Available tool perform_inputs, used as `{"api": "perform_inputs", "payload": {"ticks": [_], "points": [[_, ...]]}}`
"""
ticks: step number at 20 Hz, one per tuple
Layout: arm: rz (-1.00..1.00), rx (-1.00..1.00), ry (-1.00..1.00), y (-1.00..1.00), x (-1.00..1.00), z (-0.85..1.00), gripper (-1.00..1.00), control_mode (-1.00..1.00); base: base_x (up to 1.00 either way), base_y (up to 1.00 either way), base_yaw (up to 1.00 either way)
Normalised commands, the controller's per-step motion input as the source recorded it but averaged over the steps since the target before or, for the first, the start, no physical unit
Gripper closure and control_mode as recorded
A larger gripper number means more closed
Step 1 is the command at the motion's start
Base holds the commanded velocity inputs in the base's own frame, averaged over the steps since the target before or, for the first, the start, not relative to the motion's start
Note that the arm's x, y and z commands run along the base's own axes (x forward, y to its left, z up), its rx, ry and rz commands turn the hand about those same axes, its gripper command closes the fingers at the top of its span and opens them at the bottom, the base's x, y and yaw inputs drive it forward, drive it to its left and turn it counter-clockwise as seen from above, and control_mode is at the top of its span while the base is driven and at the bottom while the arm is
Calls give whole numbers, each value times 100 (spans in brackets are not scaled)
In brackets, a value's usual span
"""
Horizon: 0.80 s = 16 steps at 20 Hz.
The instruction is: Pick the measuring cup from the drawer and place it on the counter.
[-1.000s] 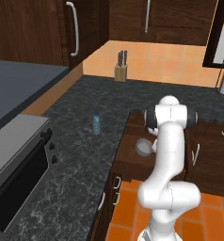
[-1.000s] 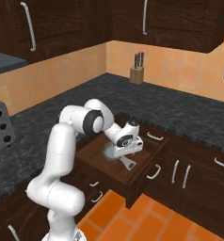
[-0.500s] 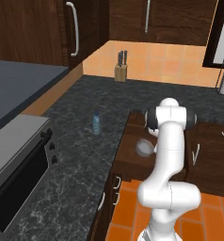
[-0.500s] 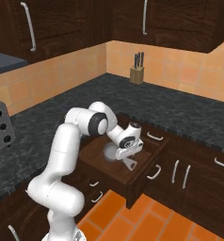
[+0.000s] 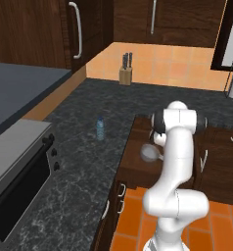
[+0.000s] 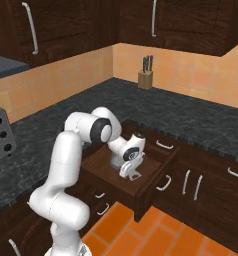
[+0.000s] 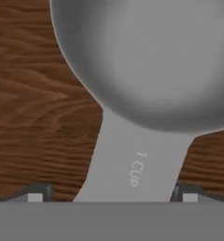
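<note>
The measuring cup (image 7: pixel 147 61), shiny grey metal, lies on the wooden floor of the open drawer (image 6: pixel 150 176), its flat handle (image 7: pixel 135 164) stamped "1 Cup". My gripper (image 7: pixel 112 196) is open, pointing down, with one fingertip on each side of the handle. The left fingertip (image 7: pixel 36 195) stands clear of it and the right one is close to its edge. In the left base view the cup's bowl (image 5: pixel 148 152) shows just left of my arm, inside the drawer (image 5: pixel 136 142). The hand (image 6: pixel 131 159) sits low in the drawer. The speckled dark counter (image 5: pixel 89 147) runs beside the drawer.
A small blue-tinted water bottle (image 5: pixel 100 128) stands on the counter left of the drawer. A knife block (image 5: pixel 124 73) is at the back by the wall. A toaster oven (image 5: pixel 20 171) occupies the counter's near left. Cabinet doors with silver handles (image 6: pixel 191 184) flank the drawer.
The hand has dropped lower into the drawer, closer over the cup's handle. The cup has not moved.
</note>
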Motion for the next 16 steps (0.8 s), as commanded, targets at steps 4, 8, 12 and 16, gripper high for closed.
{"api": "perform_inputs", "payload": {"ticks": [4,8,12,16], "points": [[10,-5,-1,34,-1,-55,-100,-100,0,0,0],[0,0,0,6,0,0,100,-100,0,0,0],[0,2,-6,-2,0,61,100,-100,0,0,0],[0,7,-7,-15,14,100,100,-100,0,0,0]]}}
